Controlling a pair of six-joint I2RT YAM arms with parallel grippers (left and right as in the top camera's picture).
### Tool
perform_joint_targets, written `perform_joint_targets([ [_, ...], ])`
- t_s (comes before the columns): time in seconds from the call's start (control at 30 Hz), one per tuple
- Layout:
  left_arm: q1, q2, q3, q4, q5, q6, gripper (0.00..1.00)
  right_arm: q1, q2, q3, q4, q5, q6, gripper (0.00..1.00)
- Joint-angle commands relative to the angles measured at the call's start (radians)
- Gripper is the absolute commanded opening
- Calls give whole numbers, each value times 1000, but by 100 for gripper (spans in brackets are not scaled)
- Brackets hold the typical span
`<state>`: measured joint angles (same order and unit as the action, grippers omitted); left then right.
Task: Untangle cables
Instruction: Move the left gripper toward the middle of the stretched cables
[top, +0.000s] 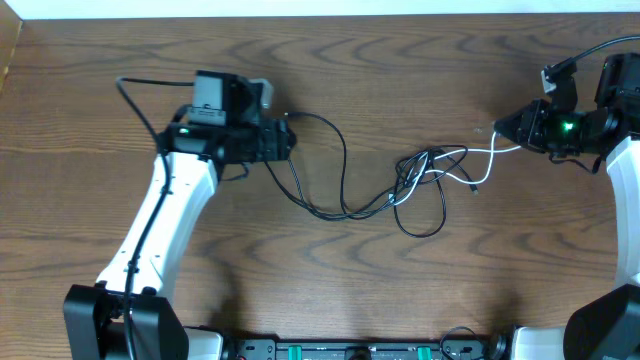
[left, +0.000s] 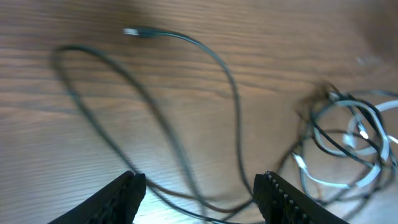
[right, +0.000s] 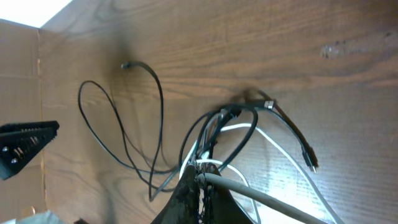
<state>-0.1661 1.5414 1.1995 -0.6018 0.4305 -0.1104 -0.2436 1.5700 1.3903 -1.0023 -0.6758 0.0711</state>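
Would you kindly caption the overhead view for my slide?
Right pincer grips the white cable, left pincer open over the black cables.

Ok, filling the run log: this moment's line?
left gripper: jaws open over black cable | right gripper: jaws shut on white cable | tangle intact

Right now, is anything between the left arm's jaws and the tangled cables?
Only loose cable. Between the open left gripper and the tangle lie only bare table and a loose loop of black cable.

no readable text, labels or signs
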Motion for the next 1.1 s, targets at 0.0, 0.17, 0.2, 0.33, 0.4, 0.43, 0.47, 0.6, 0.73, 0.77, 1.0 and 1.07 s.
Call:
perform_joint_targets([
  [0.0, -51, 2, 14, 2, 34, 21, 62, 7, 3, 3, -21, 24, -43, 1],
  [0.17, -135, 3, 14, 19, 33, 21, 62, 9, 3, 3, -32, 41, -47, 1],
  [0.2, -154, 6, 14, 30, 33, 21, 63, 9, 3, 3, -34, 41, -47, 1],
  [0.33, -214, 23, 14, 69, 33, 21, 62, 9, 3, 3, -40, 42, -47, 1],
  [0.4, -243, 35, 14, 89, 33, 20, 63, 9, 3, 3, -41, 42, -47, 1],
  [0.43, -256, 41, 14, 96, 33, 20, 63, 8, 3, 3, -41, 42, -48, 1],
  [0.47, -269, 48, 14, 102, 33, 21, 63, 9, 3, 3, -42, 42, -55, 1],
  [0.6, -314, 79, 14, 121, 33, 21, 63, 9, 3, 3, -42, 41, -55, 1],
  [0.73, -341, 122, 14, 140, 32, 0, 63, 9, 3, 3, -42, 41, -54, 1],
  [0.77, -344, 132, 14, 147, 33, -11, 63, 9, 3, 3, -42, 41, -54, 1],
  [1.0, -358, 190, 14, 209, 33, -79, 63, 9, 3, 3, -42, 42, -66, 1],
  [1.07, -362, 195, 14, 227, 33, -83, 63, 9, 3, 3, -42, 42, -69, 1],
])
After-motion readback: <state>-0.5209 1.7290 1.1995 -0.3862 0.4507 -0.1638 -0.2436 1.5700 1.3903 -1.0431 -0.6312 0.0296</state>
